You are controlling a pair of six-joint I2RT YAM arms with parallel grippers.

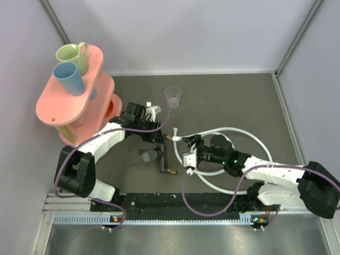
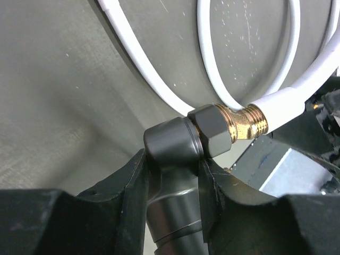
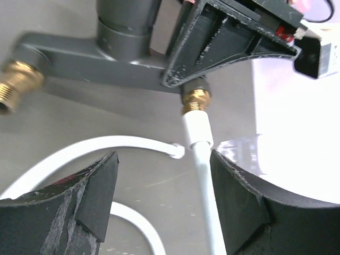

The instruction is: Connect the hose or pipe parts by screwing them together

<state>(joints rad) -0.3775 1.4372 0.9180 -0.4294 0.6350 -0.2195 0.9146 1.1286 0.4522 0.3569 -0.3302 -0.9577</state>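
Note:
The black T-shaped fitting (image 1: 161, 155) is gripped near one brass tip by my left gripper (image 1: 158, 139), just left of the table's middle. In the left wrist view the left gripper (image 2: 172, 159) is shut on the dark fitting (image 2: 170, 141). The fitting's brass tip (image 2: 241, 119) meets the end of the white hose (image 2: 287, 101); I cannot tell how far it is threaded. My right gripper (image 3: 164, 164) is open, and the hose (image 3: 204, 175) runs between its fingers close to the right one, untouched. The hose (image 1: 249, 135) loops off to the right. The fitting's other brass tip (image 3: 16, 79) is free.
A clear plastic cup (image 1: 173, 96) stands behind the fitting. A pink three-tier stand (image 1: 79, 90) with a green mug (image 1: 74, 54) and a blue cup (image 1: 69, 77) is at the back left. Purple cables (image 1: 186, 196) hang off both arms.

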